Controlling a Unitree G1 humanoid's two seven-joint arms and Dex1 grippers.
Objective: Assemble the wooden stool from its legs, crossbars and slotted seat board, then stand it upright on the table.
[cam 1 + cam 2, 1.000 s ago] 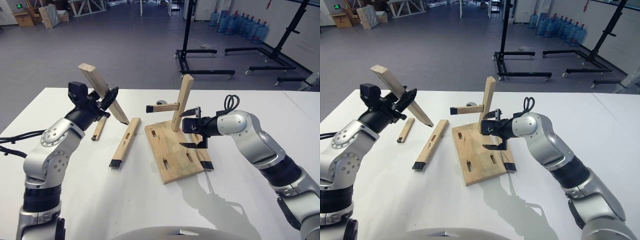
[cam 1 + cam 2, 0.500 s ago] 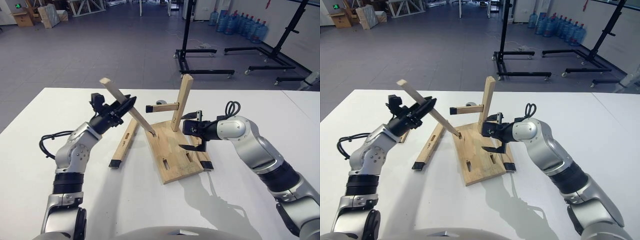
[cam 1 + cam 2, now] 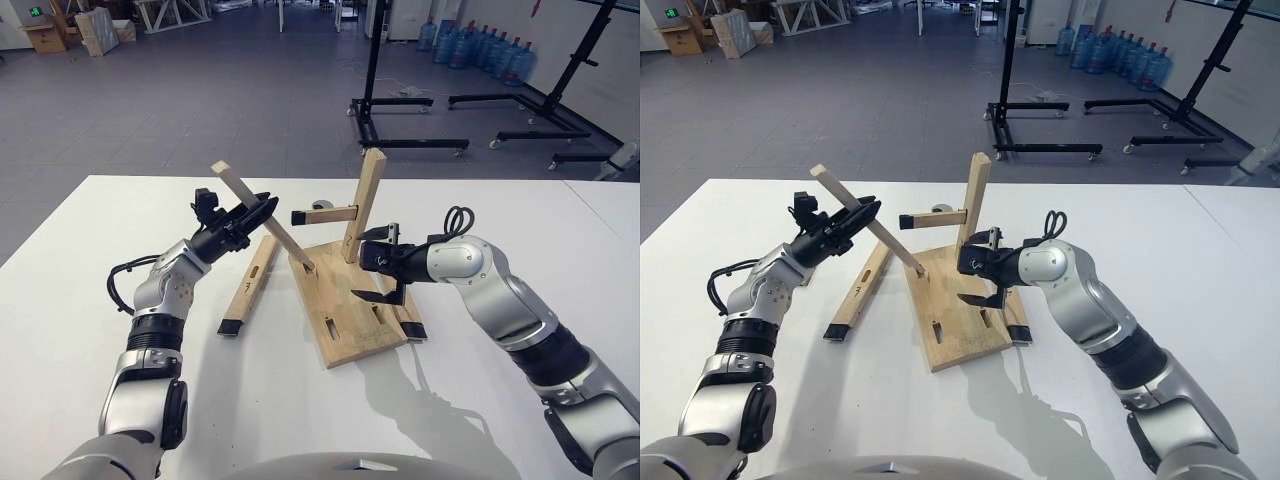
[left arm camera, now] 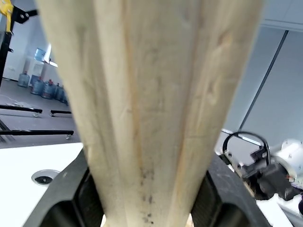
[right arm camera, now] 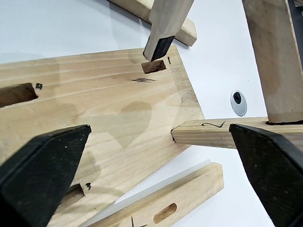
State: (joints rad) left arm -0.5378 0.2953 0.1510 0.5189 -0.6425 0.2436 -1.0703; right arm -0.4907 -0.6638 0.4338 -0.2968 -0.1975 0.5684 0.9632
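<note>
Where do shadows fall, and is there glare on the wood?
Left eye view: a soft shadow on the table before the seat board. Right wrist view: faint dark patches on it, no glare. Left wrist view: the leg evenly lit.

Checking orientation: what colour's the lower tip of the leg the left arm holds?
Black leg tip; see right wrist view.

Seat board (image 3: 345,320) flat on table (image 3: 250,400). First leg (image 3: 366,200) upright in it, crossbar (image 3: 325,213) jutting left. Left gripper (image 3: 256,212) clamps second leg (image 3: 290,245), tilted, with its lower tip at the board's far-left corner, possibly in a slot. Right gripper (image 3: 373,268) spread wide beside first leg. Third leg (image 3: 250,285) lies left of board.
</note>
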